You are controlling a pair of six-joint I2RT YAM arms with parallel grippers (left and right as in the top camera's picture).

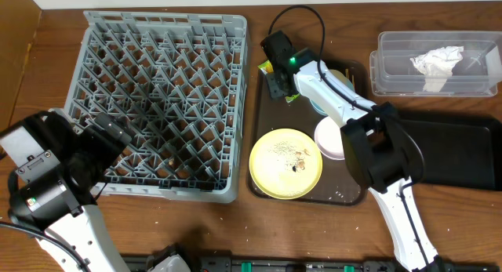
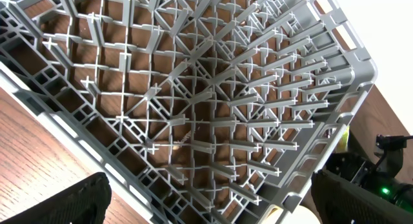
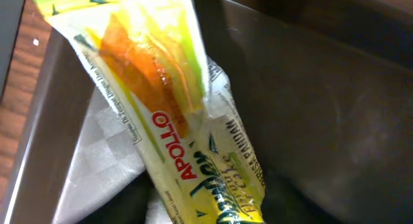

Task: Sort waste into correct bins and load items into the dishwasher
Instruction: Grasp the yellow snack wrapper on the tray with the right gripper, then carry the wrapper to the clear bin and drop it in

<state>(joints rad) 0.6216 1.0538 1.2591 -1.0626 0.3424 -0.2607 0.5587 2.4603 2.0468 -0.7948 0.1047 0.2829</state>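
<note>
The yellow-green snack wrapper point(image 3: 193, 146) runs down between the jaws of my right gripper point(image 1: 276, 77), which is shut on it over the far-left corner of the dark-brown tray point(image 1: 263, 107). A bit of the wrapper point(image 1: 267, 67) shows beside the gripper from overhead. On the tray lie the yellow plate point(image 1: 274, 174) with pale crumbs point(image 1: 296, 154), the pinkish-white bowl point(image 1: 328, 140) and the light-blue saucer point(image 1: 316, 106), partly under my arm. The white napkin point(image 1: 437, 62) lies in the clear tub point(image 1: 392, 68). My left gripper point(image 2: 206, 208) is open and empty over the grey rack's point(image 1: 157, 92) front-left part.
The shallow black bin point(image 1: 463, 150) lies at the right, in front of the clear tub. The rack point(image 2: 213, 101) fills the left wrist view. The right arm lies across the tray's far half. A black cable loops behind the tray.
</note>
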